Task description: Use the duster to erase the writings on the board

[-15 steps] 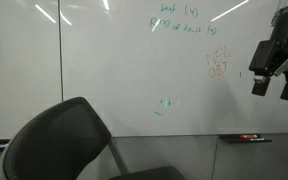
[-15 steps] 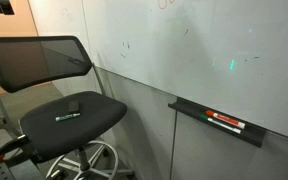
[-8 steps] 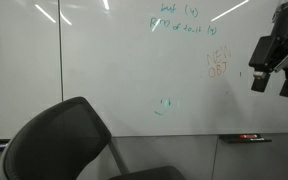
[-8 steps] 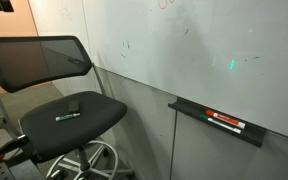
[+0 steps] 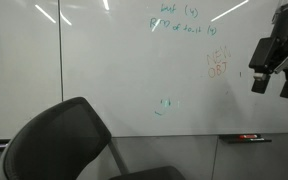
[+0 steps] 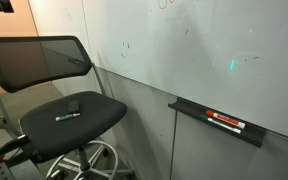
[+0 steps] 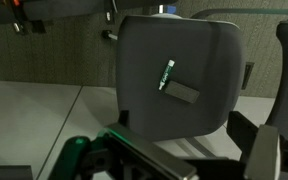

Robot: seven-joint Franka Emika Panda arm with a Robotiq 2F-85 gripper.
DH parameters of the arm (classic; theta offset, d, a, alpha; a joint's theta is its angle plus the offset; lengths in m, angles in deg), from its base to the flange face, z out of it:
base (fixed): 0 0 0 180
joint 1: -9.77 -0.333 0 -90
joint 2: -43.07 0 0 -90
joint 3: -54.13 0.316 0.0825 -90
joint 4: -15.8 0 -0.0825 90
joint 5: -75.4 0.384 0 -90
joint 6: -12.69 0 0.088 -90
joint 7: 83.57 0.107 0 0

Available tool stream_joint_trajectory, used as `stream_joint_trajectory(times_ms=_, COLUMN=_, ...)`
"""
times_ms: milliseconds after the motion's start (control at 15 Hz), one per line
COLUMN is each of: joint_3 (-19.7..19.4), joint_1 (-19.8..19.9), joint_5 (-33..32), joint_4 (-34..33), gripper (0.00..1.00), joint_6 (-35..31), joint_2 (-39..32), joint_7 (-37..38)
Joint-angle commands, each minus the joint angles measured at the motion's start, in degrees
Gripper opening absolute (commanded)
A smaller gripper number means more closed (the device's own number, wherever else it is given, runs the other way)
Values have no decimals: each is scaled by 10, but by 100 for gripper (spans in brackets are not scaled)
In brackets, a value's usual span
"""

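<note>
The duster (image 6: 72,106) is a small dark block lying on the black chair seat (image 6: 54,128), next to a green marker (image 6: 67,117). In the wrist view the duster (image 7: 184,95) and the green marker (image 7: 167,75) lie on the seat, far below my gripper (image 7: 184,135). My gripper (image 5: 274,85) hangs open and empty at the right, in front of the board (image 5: 104,70). The writings are two green lines (image 5: 184,20), orange-red scribbles (image 5: 217,65) and a green smiley (image 5: 165,104).
A mesh-backed office chair (image 5: 59,145) stands in front of the board. A narrow tray (image 6: 219,128) under the board holds an orange-red and a green marker, which also show in an exterior view (image 5: 246,137). Grey floor (image 7: 34,120) lies around the chair.
</note>
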Motion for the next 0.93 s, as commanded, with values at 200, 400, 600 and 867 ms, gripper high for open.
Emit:
stream_joint_trajectory(times_ms=200, joint_3=10, joint_1=1, joint_5=-10, joint_4=-8, gripper=100, joint_6=-9, joint_2=-19, joint_7=-21)
stream_joint_trajectory(times_ms=400, joint_3=30, joint_1=-4, joint_5=-33, joint_4=-9, gripper=100, joint_6=-28, joint_2=-40, joint_7=-44)
stream_joint_trajectory(times_ms=600, joint_3=52, joint_1=-10, joint_5=-64, joint_4=-8, gripper=100, joint_6=-69, joint_2=-65, joint_7=-61)
stream_joint_trajectory(times_ms=867, joint_3=71, joint_1=-27, joint_5=-99, joint_4=-14, gripper=100, joint_6=-138, joint_2=-122, joint_7=-90)
